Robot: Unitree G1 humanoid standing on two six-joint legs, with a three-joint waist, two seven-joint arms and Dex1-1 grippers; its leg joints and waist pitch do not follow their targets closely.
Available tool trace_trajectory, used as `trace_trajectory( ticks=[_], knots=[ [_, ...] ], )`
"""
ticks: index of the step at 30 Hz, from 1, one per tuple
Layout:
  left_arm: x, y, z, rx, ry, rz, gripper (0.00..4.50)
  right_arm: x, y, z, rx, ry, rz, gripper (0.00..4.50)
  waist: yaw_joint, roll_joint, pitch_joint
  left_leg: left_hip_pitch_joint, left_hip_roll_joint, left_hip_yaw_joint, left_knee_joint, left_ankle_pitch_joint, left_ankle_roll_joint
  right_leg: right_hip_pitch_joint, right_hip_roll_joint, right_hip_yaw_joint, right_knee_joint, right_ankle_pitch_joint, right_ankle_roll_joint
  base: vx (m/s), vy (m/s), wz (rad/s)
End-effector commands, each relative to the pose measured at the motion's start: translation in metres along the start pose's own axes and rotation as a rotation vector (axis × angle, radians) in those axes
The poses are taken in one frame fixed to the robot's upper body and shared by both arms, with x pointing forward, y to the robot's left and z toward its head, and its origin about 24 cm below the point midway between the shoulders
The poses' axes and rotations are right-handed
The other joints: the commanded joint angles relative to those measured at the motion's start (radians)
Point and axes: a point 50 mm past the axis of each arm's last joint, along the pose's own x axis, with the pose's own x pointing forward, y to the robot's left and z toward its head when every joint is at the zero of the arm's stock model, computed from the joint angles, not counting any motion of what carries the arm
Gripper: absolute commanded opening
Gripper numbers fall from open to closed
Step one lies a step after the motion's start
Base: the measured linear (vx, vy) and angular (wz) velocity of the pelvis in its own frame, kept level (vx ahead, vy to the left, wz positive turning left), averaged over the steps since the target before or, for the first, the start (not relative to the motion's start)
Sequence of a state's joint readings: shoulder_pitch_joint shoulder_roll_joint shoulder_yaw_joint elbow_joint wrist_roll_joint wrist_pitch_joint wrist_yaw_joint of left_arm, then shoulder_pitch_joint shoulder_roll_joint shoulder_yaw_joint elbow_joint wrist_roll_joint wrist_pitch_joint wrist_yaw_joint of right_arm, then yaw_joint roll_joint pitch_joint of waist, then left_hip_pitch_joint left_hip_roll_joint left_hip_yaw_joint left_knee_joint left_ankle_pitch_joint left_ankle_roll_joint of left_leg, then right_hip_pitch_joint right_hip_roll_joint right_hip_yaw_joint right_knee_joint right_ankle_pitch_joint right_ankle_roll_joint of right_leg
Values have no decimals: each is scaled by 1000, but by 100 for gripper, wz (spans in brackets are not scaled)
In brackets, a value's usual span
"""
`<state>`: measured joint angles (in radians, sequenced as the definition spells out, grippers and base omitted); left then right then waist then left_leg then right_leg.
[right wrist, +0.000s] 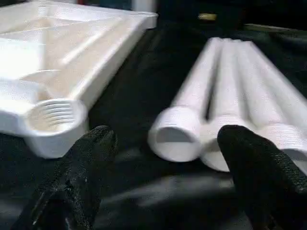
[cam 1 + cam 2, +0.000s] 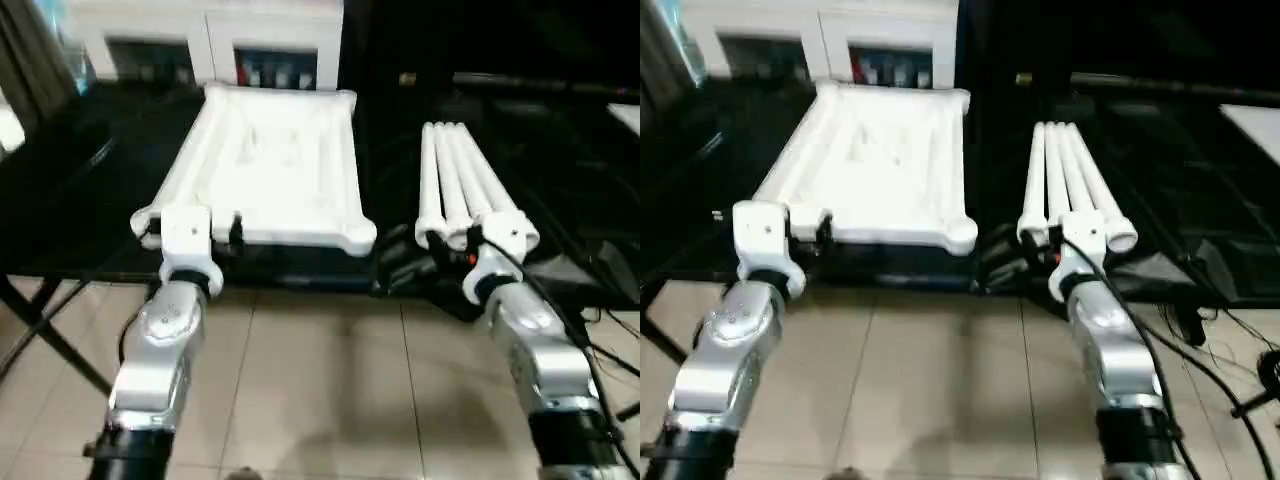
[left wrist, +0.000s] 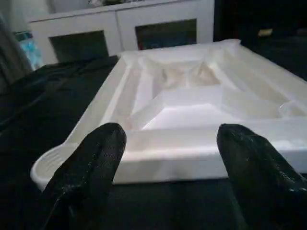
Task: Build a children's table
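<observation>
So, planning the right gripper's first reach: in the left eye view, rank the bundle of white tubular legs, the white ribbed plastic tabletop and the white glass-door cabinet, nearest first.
1. Bundle of white tubular legs, just ahead of the right gripper.
2. White ribbed plastic tabletop, to its left.
3. White glass-door cabinet, far back left.

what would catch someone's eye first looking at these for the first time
The white tabletop lies ribbed underside up on the black work surface, a threaded corner socket facing the camera. To its right, the white tubular legs lie bundled side by side. The open left gripper faces the tabletop's near edge; the open right gripper faces the leg ends.
</observation>
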<state>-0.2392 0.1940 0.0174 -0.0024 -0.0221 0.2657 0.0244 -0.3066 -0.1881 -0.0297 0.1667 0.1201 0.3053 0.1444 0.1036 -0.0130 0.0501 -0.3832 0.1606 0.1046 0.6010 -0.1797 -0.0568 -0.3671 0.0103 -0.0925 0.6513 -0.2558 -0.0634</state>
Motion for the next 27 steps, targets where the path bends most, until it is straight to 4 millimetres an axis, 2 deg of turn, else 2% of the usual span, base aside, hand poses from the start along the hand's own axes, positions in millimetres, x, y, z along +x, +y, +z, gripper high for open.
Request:
trace_trajectory(
  ticks=[1, 2, 3, 5, 7, 9, 10, 11, 13, 14, 16, 17, 18, 19, 20, 21, 22, 23, 24, 25, 26, 27],
  knots=[
    [-1, 0, -2, 20, 19, -11, 359, -1, 7, 3, 1, -6, 14, 375, 5, 1, -57, 17, 71, -2, -50, -126, 79, 49, -158, 86, -112, -28, 7, 0, 0, 0],
    [0, 0, -3, 10, 26, -19, 359, -1, 9, 2, 0, -3, 15, 375, 7, 0, -54, 14, 68, 12, -51, -122, 59, 50, -152, 83, -120, -95, 2, 0, 0, 0],
    [1, -1, -3, 14, 17, -18, 359, 0, 12, 0, 4, 1, 18, 375, 9, 7, -52, 12, 68, 14, -53, -119, 51, 50, -151, 82, -123, -119, 7, 0, 0, 0],
    [2, -1, -5, 6, 22, -17, 359, -1, 16, -2, -6, -2, 23, 375, 9, 7, -52, 16, 81, 10, -62, -146, 33, 43, -150, 79, -123, -170, 15, 0, 0, 0],
    [3, -2, -3, 0, 9, -26, 359, 0, 20, -1, 2, -6, 32, 375, 8, 7, -52, 17, 87, 8, -67, -157, 30, 42, -153, 80, -121, -162, 5, 0, 0, 0],
    [2, -2, 0, -2, 8, -58, 359, 2, 23, 1, 24, -19, 35, 375, 8, 12, -57, 18, 93, 7, -71, -157, 27, 43, -159, 81, -112, -100, -28, 0, 0, 0],
    [2, -2, 0, -4, 11, -67, 359, 3, 23, 2, 27, -22, 36, 375, 8, 11, -57, 18, 93, 9, -71, -154, 29, 41, -160, 81, -111, -86, -35, 0, 0, 0],
    [1, -2, 1, -6, 14, -78, 359, 3, 24, 2, 30, -26, 38, 375, 9, 12, -57, 20, 91, 14, -70, -155, 27, 40, -162, 82, -107, -60, -56, 0, 0, 0],
    [0, -2, 1, -2, 23, -94, 359, 4, 26, 3, 38, -33, 47, 375, 10, 14, -55, 26, 91, 17, -74, -199, 20, 42, -165, 81, -109, -101, -60, 0, 0, 0],
    [-2, -1, 1, 0, 20, -109, 359, 6, 29, 3, 26, -30, 60, 375, 10, 20, -52, 36, 92, 18, -80, -272, 7, 46, -166, 80, -116, -189, -57, 0, 0, 0],
    [-5, 0, 0, -10, 23, -119, 359, 6, 32, 3, 23, -31, 71, 375, 6, 21, -43, 56, 91, 23, -94, -406, 2, 56, -157, 72, -141, -356, -41, 0, 0, 0],
    [-9, 1, -3, -33, 38, -118, 359, 5, 34, 4, 34, -44, 78, 375, 2, 20, -28, 82, 85, 27, -97, -511, 0, 55, -153, 62, -161, -495, -38, 0, 0, 0],
    [-9, 1, -3, -34, 39, -117, 359, 5, 34, 4, 35, -44, 77, 375, 0, 18, -23, 90, 79, 29, -95, -538, 0, 60, -154, 58, -175, -556, -29, 0, 0, 0],
    [-9, 2, -4, -37, 40, -115, 359, 5, 34, 5, 39, -45, 76, 375, -1, 15, -22, 92, 72, 33, -93, -534, 3, 68, -155, 56, -185, -596, -18, 0, 0, 0],
    [-9, 2, -4, -27, 37, -104, 359, 5, 32, 5, 37, -43, 68, 375, 1, 13, -22, 112, 64, 40, -89, -532, 8, 72, -154, 51, -203, -656, 2, 61, 28, -7],
    [-9, 2, -3, -29, 35, -102, 359, 5, 31, 5, 38, -40, 64, 375, 5, 15, -23, 118, 64, 42, -97, -514, 15, 84, -153, 51, -207, -648, 6, 61, 28, -7],
    [-8, 2, -3, -30, 33, -100, 359, 5, 30, 5, 37, -34, 59, 375, 5, 14, -26, 110, 69, 40, -112, -486, 24, 104, -147, 52, -199, -593, 0, 104, 27, -8],
    [-8, 2, -3, -30, 33, -100, 359, 5, 30, 5, 37, -34, 58, 375, 6, 15, -32, 107, 71, 39, -118, -466, 29, 114, -145, 54, -194, -553, -7, 118, 29, -5],
    [-8, 2, -3, -32, 35, -104, 359, 6, 29, 4, 35, -30, 55, 375, 5, 19, -42, 118, 79, 36, -125, -432, 41, 115, -141, 55, -179, -452, -39, 118, 29, -5],
    [-8, 1, -3, -31, 36, -105, 359, 6, 28, 4, 34, -31, 54, 375, 1, 19, -47, 121, 83, 34, -128, -411, 51, 117, -137, 55, -168, -388, -58, 118, 25, -1],
    [-8, 1, -3, -29, 37, -108, 359, 6, 28, 5, 31, -33, 56, 375, -2, 19, -57, 121, 86, 33, -128, -343, 77, 125, -134, 52, -150, -257, -88, 135, 16, 1],
    [-7, 0, -2, -26, 36, -111, 359, 7, 28, 6, 25, -36, 57, 375, -4, 17, -63, 121, 78, 38, -120, -275, 109, 128, -133, 52, -136, -138, -108, 135, 16, 1]
  ],
)
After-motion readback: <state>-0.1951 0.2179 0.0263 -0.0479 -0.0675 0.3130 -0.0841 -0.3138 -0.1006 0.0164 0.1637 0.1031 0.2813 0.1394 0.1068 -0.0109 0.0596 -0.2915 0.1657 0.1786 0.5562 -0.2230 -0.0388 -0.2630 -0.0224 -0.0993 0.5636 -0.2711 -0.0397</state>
